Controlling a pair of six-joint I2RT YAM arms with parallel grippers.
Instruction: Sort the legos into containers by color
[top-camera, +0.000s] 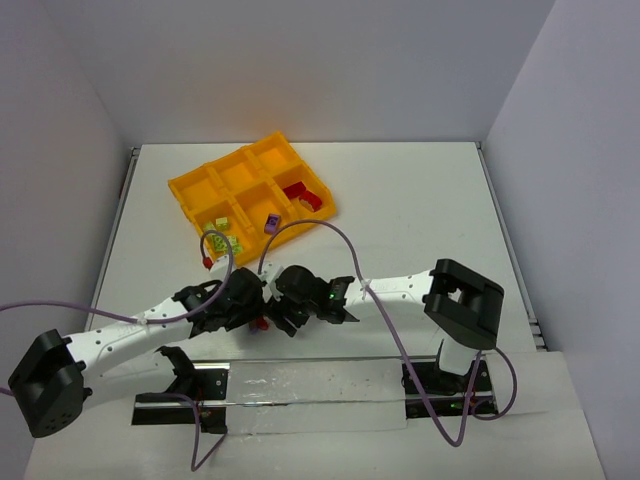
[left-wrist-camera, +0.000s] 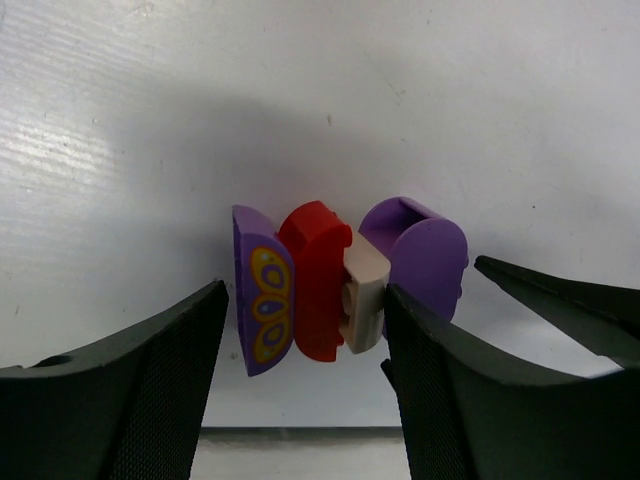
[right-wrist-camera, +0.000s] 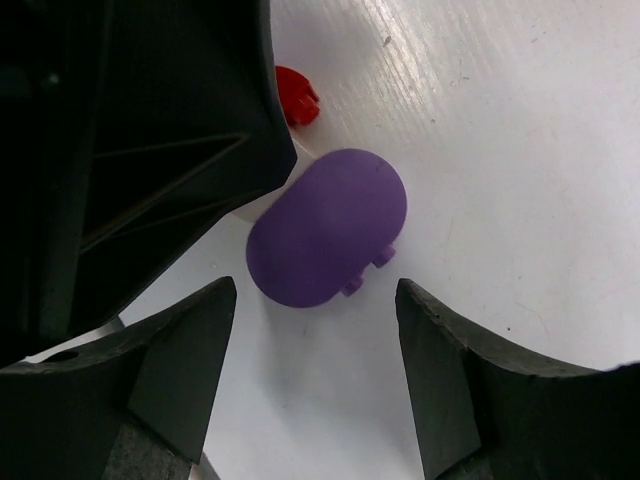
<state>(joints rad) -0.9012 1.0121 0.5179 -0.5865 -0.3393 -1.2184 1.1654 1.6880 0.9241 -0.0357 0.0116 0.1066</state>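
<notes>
The left gripper is seen closed partway on a mixed lego cluster. Its fingers are pressed against a purple butterfly tile on one side and a beige piece on the other, with a red brick sandwiched between. A purple rounded piece juts past that grip, and the right gripper is parted around it, neither finger touching it. The cluster is located over the table, near the arm bases and well apart from the orange-yellow tray, where red bricks and yellow-green ones are lodged in separate cells. The separating step is judged to be in hand. Next, the purple piece must be pinched squarely and pulled off without the rest being twisted loose.
</notes>
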